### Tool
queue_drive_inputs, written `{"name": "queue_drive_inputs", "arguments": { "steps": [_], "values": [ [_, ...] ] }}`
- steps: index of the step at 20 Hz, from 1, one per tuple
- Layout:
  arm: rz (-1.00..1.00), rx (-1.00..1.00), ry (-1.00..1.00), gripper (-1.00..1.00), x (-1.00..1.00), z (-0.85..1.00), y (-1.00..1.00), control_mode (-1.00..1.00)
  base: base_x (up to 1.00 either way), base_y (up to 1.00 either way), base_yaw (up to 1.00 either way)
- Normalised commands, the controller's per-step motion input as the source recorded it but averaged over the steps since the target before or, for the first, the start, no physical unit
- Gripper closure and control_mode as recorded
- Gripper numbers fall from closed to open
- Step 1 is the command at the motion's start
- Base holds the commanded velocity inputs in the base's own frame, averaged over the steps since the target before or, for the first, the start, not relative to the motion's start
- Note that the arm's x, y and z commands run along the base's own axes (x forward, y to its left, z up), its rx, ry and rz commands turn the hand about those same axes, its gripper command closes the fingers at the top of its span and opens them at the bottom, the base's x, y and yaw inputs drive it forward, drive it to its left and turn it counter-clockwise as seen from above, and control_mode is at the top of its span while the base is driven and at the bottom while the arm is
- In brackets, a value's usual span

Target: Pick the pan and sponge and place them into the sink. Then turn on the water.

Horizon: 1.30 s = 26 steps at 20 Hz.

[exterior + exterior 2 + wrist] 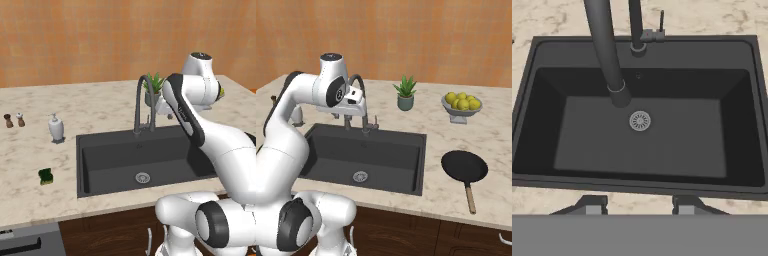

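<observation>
Hand view: my gripper (640, 205) hangs over the sink (532, 115), fingers parted, holding nothing. Basin empty, faucet (142, 102) dry. Pan (464, 166) sits right of centre on the counter; sponge (46, 176) lower left. Nothing done yet; all steps left.

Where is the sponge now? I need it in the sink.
The sponge lies on the counter left of the sink in the left base view, in front of the soap dispenser.
</observation>
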Motion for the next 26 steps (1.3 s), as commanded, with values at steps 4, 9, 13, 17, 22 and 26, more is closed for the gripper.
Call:
{"name": "queue_drive_inputs", "arguments": {
  "steps": [4,9,13,17,22,26],
  "values": [
    [0.0,0.0,0.0,-1.0,-0.04,0.0,-0.32,-1.0,0.0,0.0,0.0],
    [0.0,0.0,0.0,-1.0,-0.27,-0.1,-0.81,-1.0,0.0,0.0,0.0],
    [0.0,0.0,0.0,-1.0,-0.39,-0.19,-0.87,-1.0,0.0,0.0,0.0],
    [0.01,0.0,0.0,-1.0,-0.49,-0.32,-0.96,-1.0,0.0,0.0,0.0],
    [0.0,0.0,0.0,-1.0,-0.53,-0.35,-0.92,-1.0,0.0,0.0,0.0],
    [0.0,0.0,0.0,-1.0,-0.47,-0.35,-0.88,-1.0,0.0,0.0,0.0]
  ]
}}
